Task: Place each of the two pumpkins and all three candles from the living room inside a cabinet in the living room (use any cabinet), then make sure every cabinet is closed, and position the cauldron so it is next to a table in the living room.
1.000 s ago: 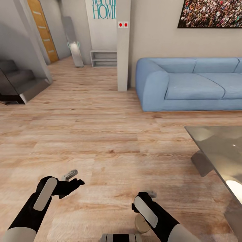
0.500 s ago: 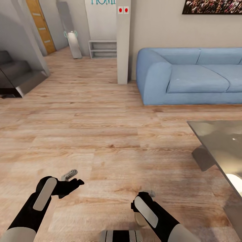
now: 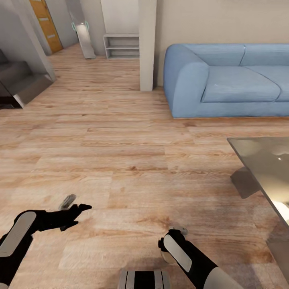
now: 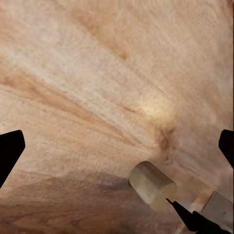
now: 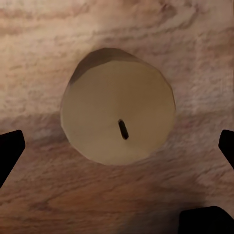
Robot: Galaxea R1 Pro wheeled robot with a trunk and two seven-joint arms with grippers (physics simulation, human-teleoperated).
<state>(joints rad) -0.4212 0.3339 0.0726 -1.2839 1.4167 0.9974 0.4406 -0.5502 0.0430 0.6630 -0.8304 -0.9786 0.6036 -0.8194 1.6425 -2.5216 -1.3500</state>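
Note:
A cream candle (image 5: 118, 111) with a short dark wick stands upright on the wood floor, seen from straight above in the right wrist view. My right gripper (image 5: 117, 148) hangs over it, open, its dark fingertips wide to either side and clear of the wax. In the head view my right wrist (image 3: 178, 251) covers most of that candle. My left gripper (image 3: 75, 205) is open and empty, low over the floor at the left. The left wrist view shows the same candle (image 4: 152, 185) from the side. The glass table (image 3: 261, 168) reaches in at the right edge.
A blue sofa (image 3: 228, 80) stands at the back right, beside a pale pillar (image 3: 147, 44). Dark stairs (image 3: 20, 84) rise at the far left. Farther back are a low grey shelf (image 3: 120, 46) and an orange door (image 3: 44, 24). Wood floor (image 3: 120, 160) lies between.
The whole head view has shifted, so the camera moved. My left arm has swung outward to the left and lower. The right arm holds its place over the candle.

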